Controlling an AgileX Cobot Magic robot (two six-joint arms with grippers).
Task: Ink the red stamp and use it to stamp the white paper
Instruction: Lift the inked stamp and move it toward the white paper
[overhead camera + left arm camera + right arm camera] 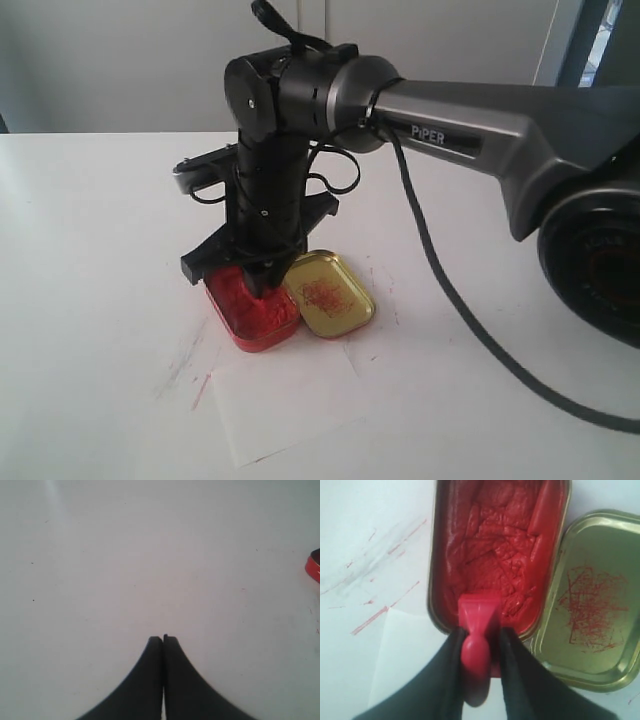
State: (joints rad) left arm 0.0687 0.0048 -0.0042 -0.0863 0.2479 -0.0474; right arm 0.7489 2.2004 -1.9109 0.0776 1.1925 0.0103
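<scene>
- The counter (90, 250) is wide and bare to the left of the tin (255, 340). Its far edge meets a wall, and faint red smears mark it by the paper's left edge.
- The lid (330, 295) lies open-side up, touching the tin's right side.
- The paper (290, 400) lies flat just in front of the tin and lid, one corner reaching the tin's rim.
- The right tool (481, 635) points down over the tin, its fingers pinching the handle of the stamp (479, 615).
- The stamp's square base hangs above the red ink just inside the rim, at the end of the tin toward the paper.
- The left tool (163, 640) has its fingers pressed together with nothing between them. It hangs over bare counter, well apart from the tin, whose rim only shows at the frame's edge.
</scene>
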